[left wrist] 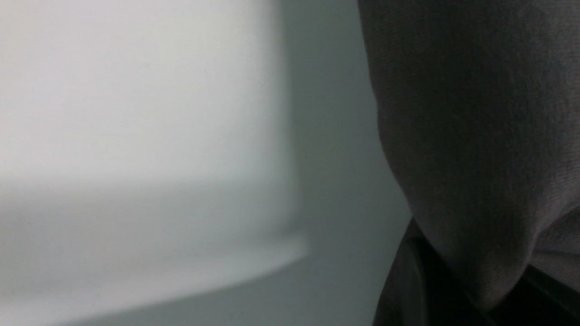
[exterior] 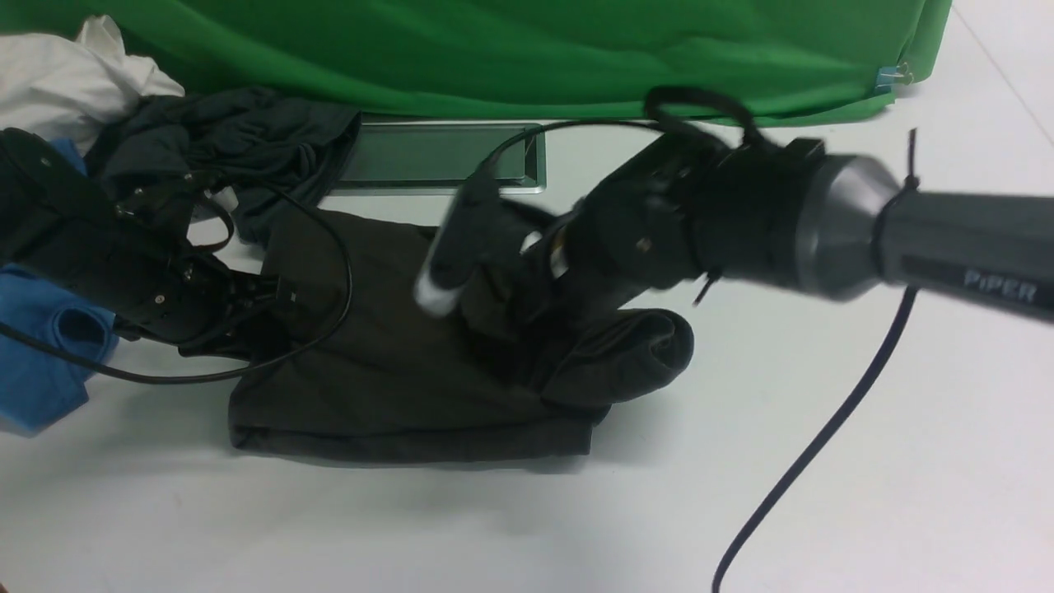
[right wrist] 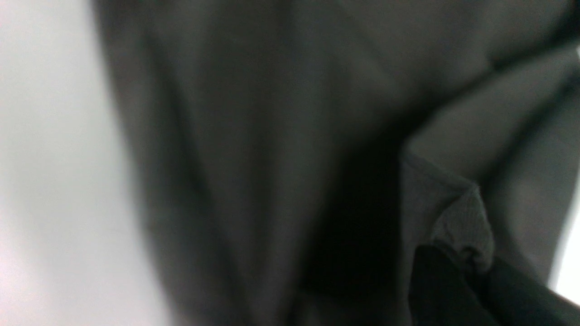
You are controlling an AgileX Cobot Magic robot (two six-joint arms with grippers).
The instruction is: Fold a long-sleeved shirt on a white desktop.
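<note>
- At the middle of the white table (exterior: pixel 527 527) lies the long-sleeved shirt (exterior: pixel 395 379), dark brownish-black, partly gathered into a rough rectangle with its near edge flat on the surface.
- At the shirt's 3 o'clock side a rounded roll of its fabric (exterior: pixel 642 346) bulges outward and rests on the table.
- The left claw (exterior: pixel 268 292) sits at the shirt's 9 o'clock edge; in the left wrist view dark cloth narrows to a point between two black fingers (left wrist: pixel 408 280), so the claw is closed on the shirt.
- The right arm (exterior: pixel 823 222) reaches in from 3 o'clock, blurred, with its end over the shirt's upper middle.
- The right claw (right wrist: pixel 469 267) is pinched tight on a ribbed edge of the shirt, as the right wrist view shows; the cloth rises in folds around it.
- At 12 o'clock from the shirt a metal-framed hatch (exterior: pixel 436 156) is set into the table, and beyond it hangs a green cloth (exterior: pixel 527 49).
- At about 10 o'clock a charcoal garment (exterior: pixel 247 140) lies crumpled, with a white cloth (exterior: pixel 66 74) farther out.
- At 9 o'clock a bright blue garment (exterior: pixel 41 354) lies beside the left arm.
- A dark cable (exterior: pixel 807 453) trails across the table at 4 o'clock.
</note>
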